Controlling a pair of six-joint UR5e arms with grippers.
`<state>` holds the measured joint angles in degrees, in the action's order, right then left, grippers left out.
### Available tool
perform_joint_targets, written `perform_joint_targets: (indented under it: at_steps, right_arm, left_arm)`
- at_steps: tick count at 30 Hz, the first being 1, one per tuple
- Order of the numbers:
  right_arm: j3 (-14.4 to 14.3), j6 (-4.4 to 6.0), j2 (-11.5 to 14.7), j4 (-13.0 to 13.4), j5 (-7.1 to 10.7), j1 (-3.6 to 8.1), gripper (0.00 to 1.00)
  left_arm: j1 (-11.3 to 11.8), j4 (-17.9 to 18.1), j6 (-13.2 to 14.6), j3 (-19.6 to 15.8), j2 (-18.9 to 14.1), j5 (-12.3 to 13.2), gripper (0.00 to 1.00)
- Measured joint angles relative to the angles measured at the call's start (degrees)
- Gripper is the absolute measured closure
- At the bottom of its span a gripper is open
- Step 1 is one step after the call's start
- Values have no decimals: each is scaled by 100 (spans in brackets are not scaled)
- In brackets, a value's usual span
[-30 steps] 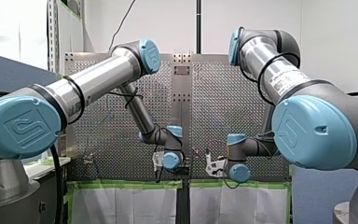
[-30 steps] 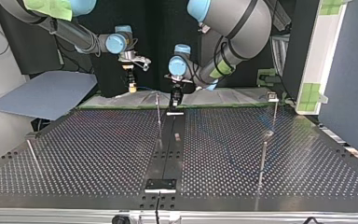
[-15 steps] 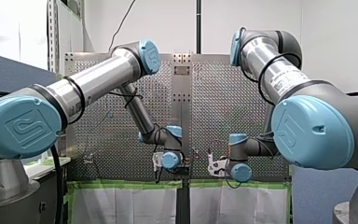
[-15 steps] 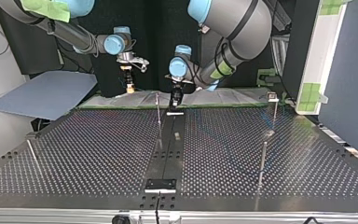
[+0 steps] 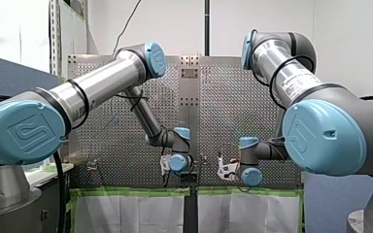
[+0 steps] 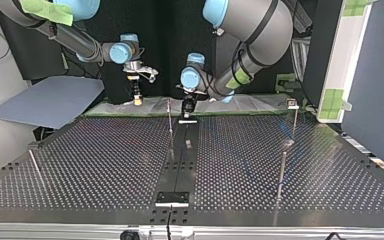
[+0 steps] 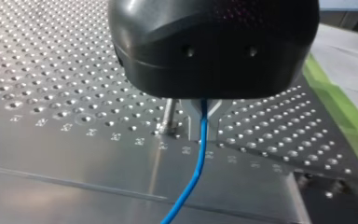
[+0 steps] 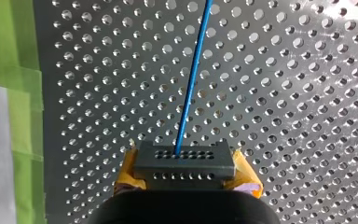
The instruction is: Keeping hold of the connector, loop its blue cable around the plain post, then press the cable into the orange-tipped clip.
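In the right wrist view my right gripper [image 8: 185, 157] is shut on a black connector [image 8: 186, 169], its yellow pads [image 8: 127, 173] on either side. The blue cable [image 8: 193, 79] leaves the connector and runs off over the perforated plate. In the left wrist view my left gripper [image 7: 201, 131] has its metal fingers [image 7: 190, 122] shut on the blue cable [image 7: 196, 168], low over the plate. A thin metal post [image 7: 168, 119] stands right beside those fingers. In the top view my right gripper [image 6: 138, 99] hangs at the far edge, left of that post [image 6: 170, 120], and my left gripper [image 6: 186, 107] is just right of it.
More thin posts stand on the plate [image 6: 105, 165]: one at the top view's far right [image 6: 294, 119] with a small fitting on top, one nearer [image 6: 282, 172], one at the near left [image 6: 34, 165]. A dark centre strip [image 6: 180, 165] carries small brackets. Green tape [image 8: 21, 70] lines the far edge.
My right gripper has moved a little toward the top view's left and higher with the connector. My left gripper has barely shifted.
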<state>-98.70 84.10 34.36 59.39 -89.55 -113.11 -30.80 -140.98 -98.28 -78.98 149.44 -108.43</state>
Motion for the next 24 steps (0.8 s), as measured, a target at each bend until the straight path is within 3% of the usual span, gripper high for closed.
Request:
perform_joint_targets:
  at_steps: [12, 15, 17, 18, 20, 21, 23, 24]
  right_arm:
    - [311, -74, -10, -275, 73, 66, 100]
    - [316, -99, -11, -294, 77, 83, 100]
    - [314, -107, -16, -306, 69, 107, 100]
    - [316, -109, -15, -306, 77, 110, 100]
    - [317, -115, -17, -317, 82, 105, 100]
    - [317, -116, -17, -321, 82, 102, 100]
    - [318, -122, -19, -332, 83, 99, 100]
    - [317, -124, -20, -336, 82, 100, 100]
  left_arm:
    - [62, -280, -59, 250, -2, 10, 100]
    - [63, -306, -62, 251, -2, 37, 94]
    - [86, -316, -71, 252, -3, 70, 73]
    - [100, -319, -76, 252, -3, 92, 73]
    - [102, -350, -83, 252, -4, 116, 49]
    - [104, -374, -81, 250, -3, 114, 49]
    - [104, -430, -67, 251, -6, 100, 29]
    - [105, -448, -53, 250, -7, 101, 29]
